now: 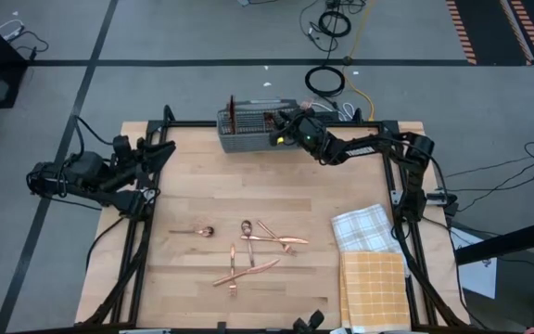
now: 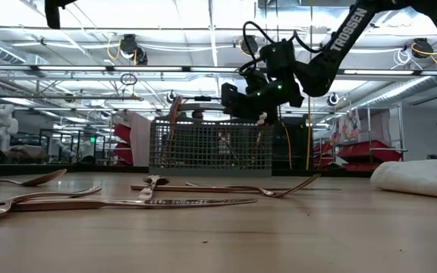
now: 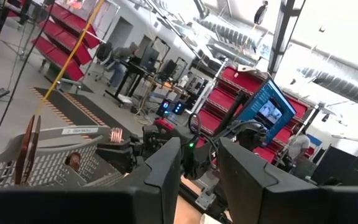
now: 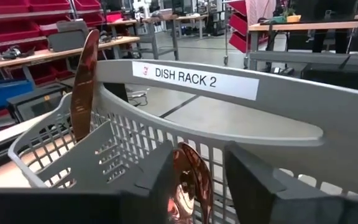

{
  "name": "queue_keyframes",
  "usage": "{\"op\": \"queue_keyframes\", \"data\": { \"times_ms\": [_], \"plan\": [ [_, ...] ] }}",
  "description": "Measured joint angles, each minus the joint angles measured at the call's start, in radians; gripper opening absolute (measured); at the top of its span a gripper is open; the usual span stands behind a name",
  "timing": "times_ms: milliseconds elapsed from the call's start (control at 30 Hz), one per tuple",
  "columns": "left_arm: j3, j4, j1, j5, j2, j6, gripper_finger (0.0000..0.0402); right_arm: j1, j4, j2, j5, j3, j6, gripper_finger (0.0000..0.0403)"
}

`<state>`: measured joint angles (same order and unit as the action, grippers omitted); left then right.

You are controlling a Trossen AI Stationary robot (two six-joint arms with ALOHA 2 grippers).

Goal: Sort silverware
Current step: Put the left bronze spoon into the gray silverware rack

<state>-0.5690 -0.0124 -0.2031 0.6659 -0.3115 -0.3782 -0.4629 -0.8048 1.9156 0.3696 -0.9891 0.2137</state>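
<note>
One spoon (image 4: pixel 190 180) standing in caddy; right end effector (image 4: pixel 194 186) opening over it, gripping nothing. Left end effector (image 3: pixel 201 171) parked, apart.

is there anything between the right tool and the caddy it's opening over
Nothing visible blocks it. The right tool hangs over the grey caddy at the table's far edge, and the copper spoon by its opening fingers already stands inside the rim. Another copper piece stands in a separate compartment, off to one side.

Grey floor (image 1: pixel 156 37), red shelving (image 3: pixel 55 46), bright ceiling lights (image 2: pixel 165 11)
</note>
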Motion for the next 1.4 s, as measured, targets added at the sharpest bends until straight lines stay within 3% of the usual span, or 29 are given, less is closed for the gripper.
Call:
{"op": "queue_keyframes", "data": {
  "times_ms": [133, 333, 500, 700, 833, 1067, 1400],
  "plan": [
    [0.0, -0.018, 0.0, -0.027, 0.001, 0.004, 0.0114, 0.017, 0.013, -0.06, -0.017, 0.007, -0.015, 0.0158],
    [-0.001, -0.178, 0.0, -0.177, -0.042, 0.022, 0.0114, 0.053, 0.048, -0.275, -0.009, 0.004, -0.108, 0.0171],
    [-0.002, -0.32, 0.0, -0.325, -0.15, -0.079, 0.0114, 0.119, 0.23, -0.465, -0.008, 0.004, -0.178, 0.0171],
    [-0.001, -0.618, -0.01, -0.535, -0.337, -0.236, 0.0114, 0.206, 0.52, -0.606, 0.026, 0.003, -0.174, 0.0171],
    [-0.001, -0.743, -0.047, -0.543, -0.448, -0.226, 0.0114, 0.254, 0.631, -0.644, 0.056, 0.003, -0.168, 0.0171],
    [-0.001, -0.795, -0.17, -0.643, -0.559, -0.192, 0.0114, 0.314, 0.703, -0.642, 0.052, 0.003, -0.147, 0.0171],
    [0.051, -0.749, -0.265, -0.558, -0.619, -0.191, 0.0114, 0.321, 0.741, -0.635, 0.052, 0.003, -0.148, 0.0171]
  ]
}}
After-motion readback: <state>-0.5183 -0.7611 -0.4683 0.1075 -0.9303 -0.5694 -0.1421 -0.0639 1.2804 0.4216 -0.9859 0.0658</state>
